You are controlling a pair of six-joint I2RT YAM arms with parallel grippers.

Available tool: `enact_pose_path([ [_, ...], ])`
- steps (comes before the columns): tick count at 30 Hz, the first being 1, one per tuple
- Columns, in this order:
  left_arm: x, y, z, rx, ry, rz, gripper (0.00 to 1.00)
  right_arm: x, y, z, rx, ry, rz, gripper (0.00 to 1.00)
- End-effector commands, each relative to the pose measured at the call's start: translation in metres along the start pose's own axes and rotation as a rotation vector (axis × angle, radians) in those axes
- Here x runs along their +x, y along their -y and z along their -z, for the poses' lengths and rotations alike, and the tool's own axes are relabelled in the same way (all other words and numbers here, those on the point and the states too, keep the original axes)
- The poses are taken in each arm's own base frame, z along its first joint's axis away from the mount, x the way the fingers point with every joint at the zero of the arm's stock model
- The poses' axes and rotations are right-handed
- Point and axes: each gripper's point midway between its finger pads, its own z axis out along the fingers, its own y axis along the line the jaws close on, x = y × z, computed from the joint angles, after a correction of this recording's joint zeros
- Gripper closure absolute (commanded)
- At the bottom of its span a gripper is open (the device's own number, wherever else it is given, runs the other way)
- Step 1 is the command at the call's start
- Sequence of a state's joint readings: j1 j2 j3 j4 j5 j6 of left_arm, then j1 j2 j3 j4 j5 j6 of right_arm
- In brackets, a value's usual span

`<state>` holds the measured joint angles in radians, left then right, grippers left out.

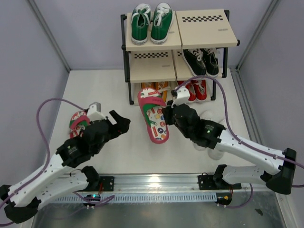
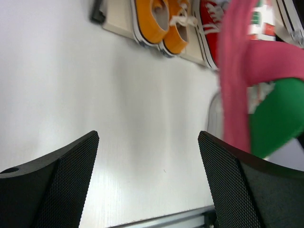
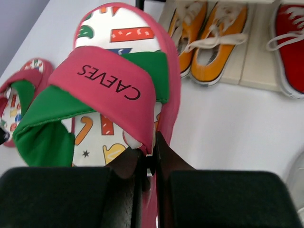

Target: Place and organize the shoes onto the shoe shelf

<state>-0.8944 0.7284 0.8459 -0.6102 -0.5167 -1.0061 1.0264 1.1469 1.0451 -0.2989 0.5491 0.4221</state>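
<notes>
My right gripper (image 1: 167,115) is shut on the side edge of a pink flip-flop (image 1: 153,115) with a pink-and-green strap, holding it in front of the shoe shelf (image 1: 156,66); it also shows in the right wrist view (image 3: 118,90) and the left wrist view (image 2: 242,85). The second pink flip-flop (image 1: 79,121) lies on the floor at the left, by my left gripper (image 1: 122,122), which is open and empty. Orange sneakers (image 3: 209,38) sit on the bottom tier. White sneakers (image 1: 211,137) lie under my right arm, mostly hidden.
Green sneakers (image 1: 151,21) stand on the top tier's left half. Black sneakers (image 1: 202,61) are on the middle tier's right, red sneakers (image 1: 195,90) on the bottom right. Grey walls enclose the white floor on both sides.
</notes>
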Motion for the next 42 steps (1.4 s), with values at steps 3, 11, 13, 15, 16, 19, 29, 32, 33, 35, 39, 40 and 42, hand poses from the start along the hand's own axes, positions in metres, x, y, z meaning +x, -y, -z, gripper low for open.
enact_pose_path([
  [3,-0.034,-0.054,0.023,-0.205,0.162,-0.030,0.08,-0.092,0.039,0.012,0.161,0.212,-0.091,0.97],
  [11,-0.015,-0.061,0.014,-0.276,0.083,-0.045,0.01,-0.146,0.073,-0.010,0.230,0.302,-0.121,0.97],
  [13,-0.010,-0.060,0.008,-0.283,0.069,-0.054,0.01,-0.154,0.076,-0.014,0.246,0.319,-0.129,0.97],
  [15,-0.009,-0.057,0.004,-0.274,0.064,-0.061,0.01,-0.161,0.079,-0.021,0.273,0.344,-0.147,0.97],
  [16,-0.008,-0.056,0.003,-0.274,0.062,-0.066,0.01,-0.162,0.081,-0.024,0.286,0.347,-0.152,0.97],
  [19,-0.007,-0.054,0.000,-0.279,0.056,-0.088,0.01,-0.169,0.087,-0.039,0.318,0.353,-0.165,0.97],
  [29,-0.009,-0.062,0.003,-0.302,0.062,-0.120,0.01,-0.193,0.102,-0.074,0.332,0.411,-0.178,0.97],
  [32,-0.010,-0.065,0.005,-0.307,0.068,-0.122,0.01,-0.199,0.106,-0.080,0.326,0.442,-0.195,0.97],
  [33,-0.009,-0.067,0.005,-0.312,0.068,-0.125,0.01,-0.199,0.106,-0.081,0.322,0.442,-0.200,0.97],
  [35,-0.008,-0.069,0.005,-0.315,0.069,-0.119,0.01,-0.209,0.103,-0.085,0.303,0.469,-0.213,0.97],
  [39,-0.007,-0.072,0.006,-0.317,0.073,-0.106,0.01,-0.216,0.099,-0.095,0.295,0.473,-0.195,0.97],
  [40,-0.006,-0.073,0.006,-0.319,0.073,-0.107,0.01,-0.217,0.099,-0.095,0.296,0.477,-0.193,0.97],
  [42,-0.007,-0.073,0.006,-0.320,0.075,-0.107,0.01,-0.223,0.099,-0.099,0.297,0.487,-0.188,0.97],
])
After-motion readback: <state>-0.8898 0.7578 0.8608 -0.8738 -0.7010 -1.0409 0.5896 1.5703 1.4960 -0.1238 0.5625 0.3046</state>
